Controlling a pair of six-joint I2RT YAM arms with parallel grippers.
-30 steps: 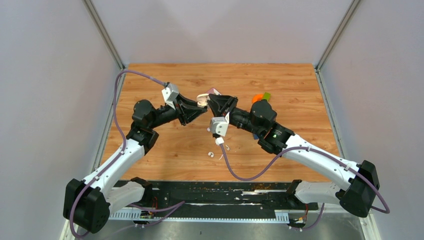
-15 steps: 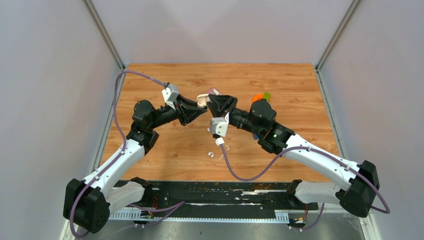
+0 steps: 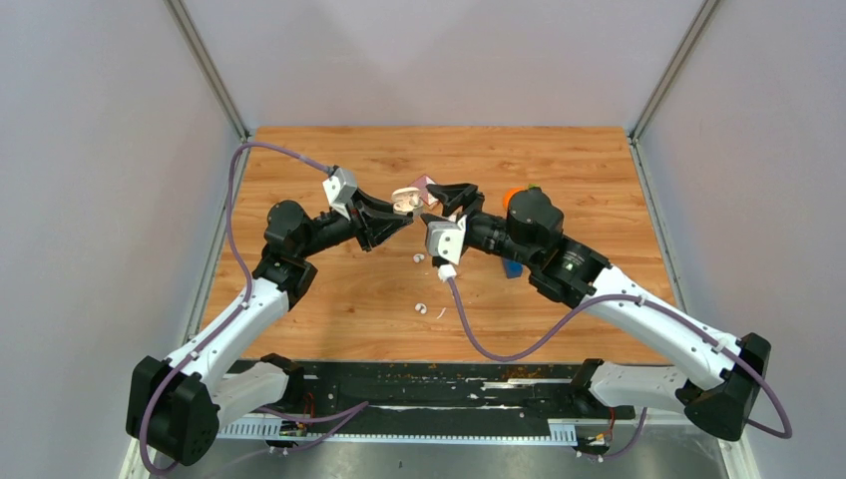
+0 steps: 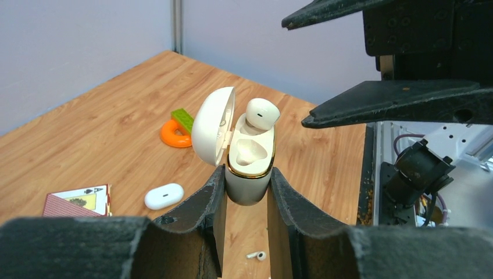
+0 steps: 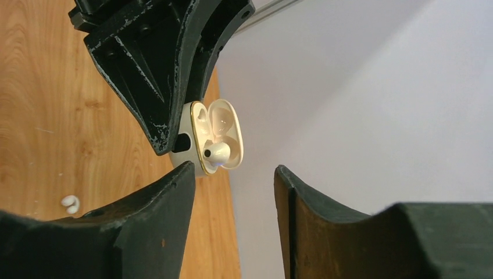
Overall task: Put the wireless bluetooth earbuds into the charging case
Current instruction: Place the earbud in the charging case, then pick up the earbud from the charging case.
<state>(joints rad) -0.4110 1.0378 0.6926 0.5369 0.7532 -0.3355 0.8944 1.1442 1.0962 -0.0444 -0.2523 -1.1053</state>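
Note:
My left gripper [image 4: 247,174] is shut on the base of the cream-white charging case [image 4: 249,168], holding it above the table with its lid open to the back. One white earbud [image 4: 261,113] sits in the far socket, standing partly out; the near socket is empty. My right gripper [image 5: 232,168] is open and empty, just to the right of the case [image 5: 195,142] and apart from it. A second earbud [image 4: 256,255] lies on the table below the case. In the top view, the left gripper [image 3: 404,205] and right gripper [image 3: 427,203] face each other.
A plain white oval object [image 4: 164,196], a playing-card box [image 4: 75,200], an orange ring [image 4: 174,133] and a green brick [image 4: 185,120] lie on the wooden table [image 3: 329,299]. Small white pieces [image 3: 418,258] [image 3: 421,308] lie near the middle front.
My right gripper has opened and drawn back to the right, away from the case, leaving an earbud in the far socket. The left gripper has held still with the case.

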